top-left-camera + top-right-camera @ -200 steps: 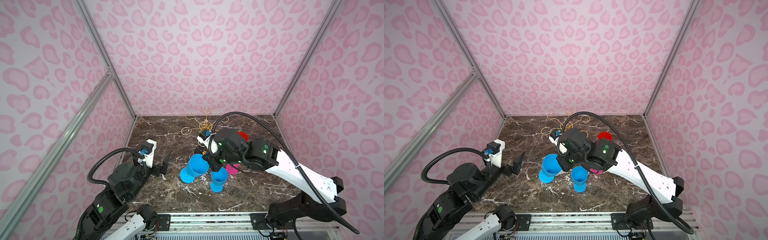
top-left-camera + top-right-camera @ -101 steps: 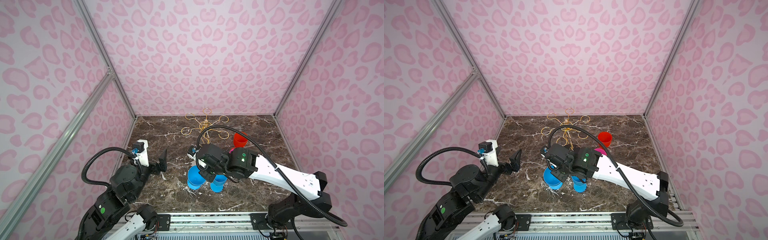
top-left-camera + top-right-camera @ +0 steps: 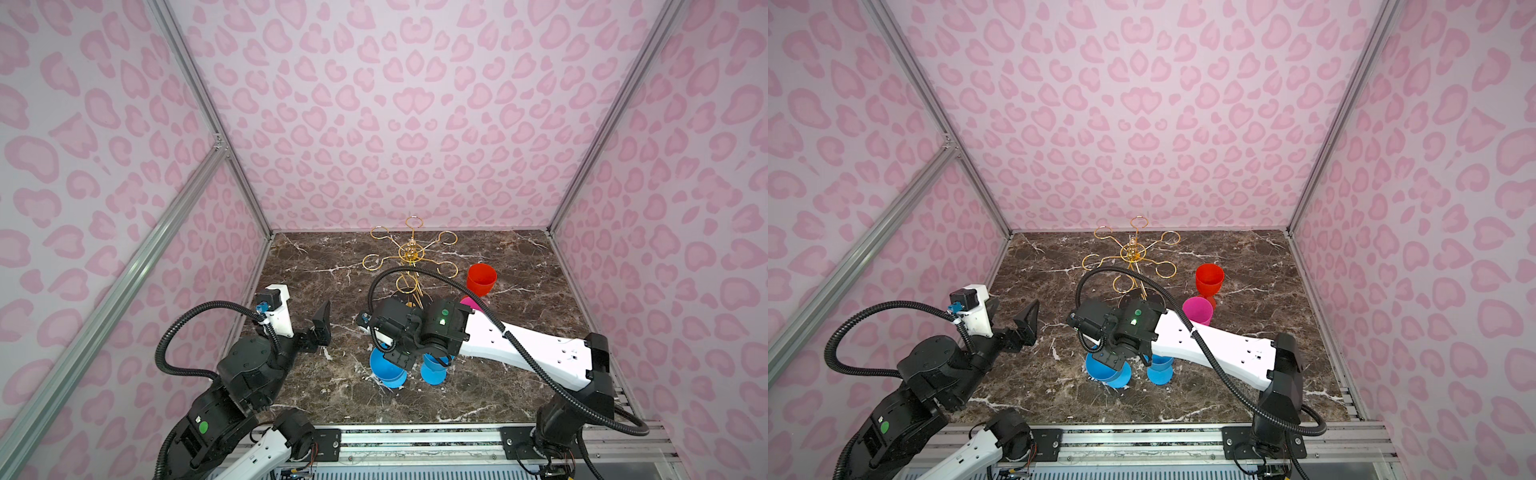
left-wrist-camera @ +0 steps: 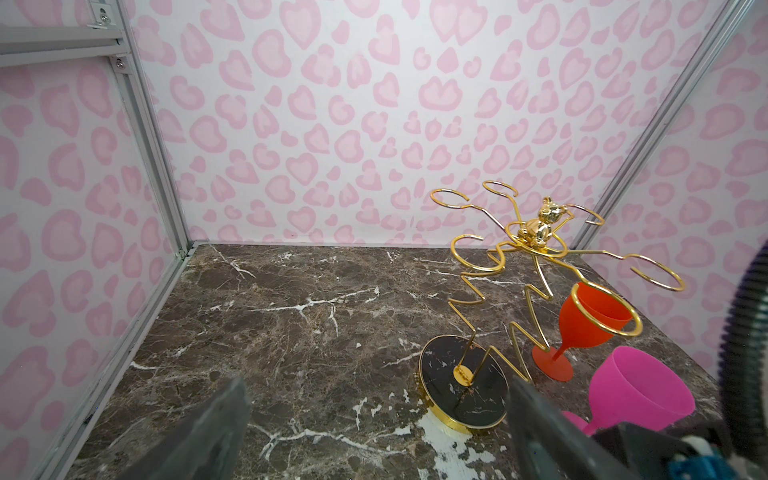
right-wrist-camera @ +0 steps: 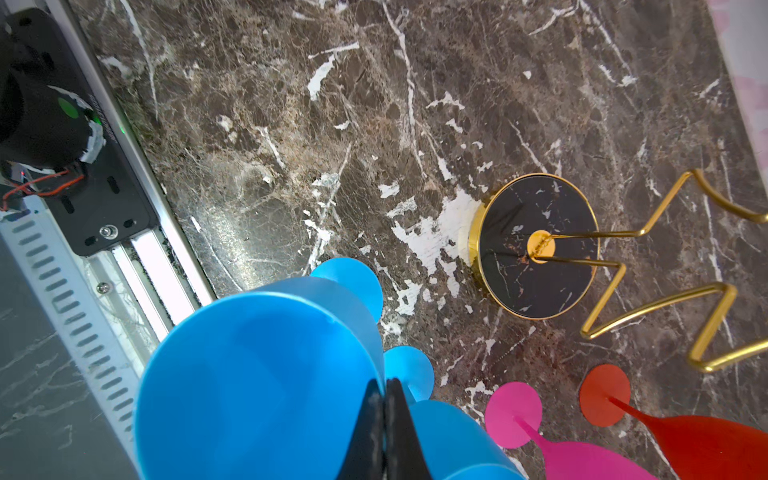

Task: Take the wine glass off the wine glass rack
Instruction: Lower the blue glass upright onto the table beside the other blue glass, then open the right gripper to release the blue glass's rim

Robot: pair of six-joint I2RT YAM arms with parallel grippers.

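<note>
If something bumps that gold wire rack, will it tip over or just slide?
A low push would probably just slide the wine glass rack: its round black base looks thick and weighty. A knock on the looped arms seems likelier to tip it, since they spread wider than the base. The thin zigzag stem may wobble.

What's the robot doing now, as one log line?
right gripper: shut on blue wine glass rim | left gripper: open | wine glass rack: empty
</note>
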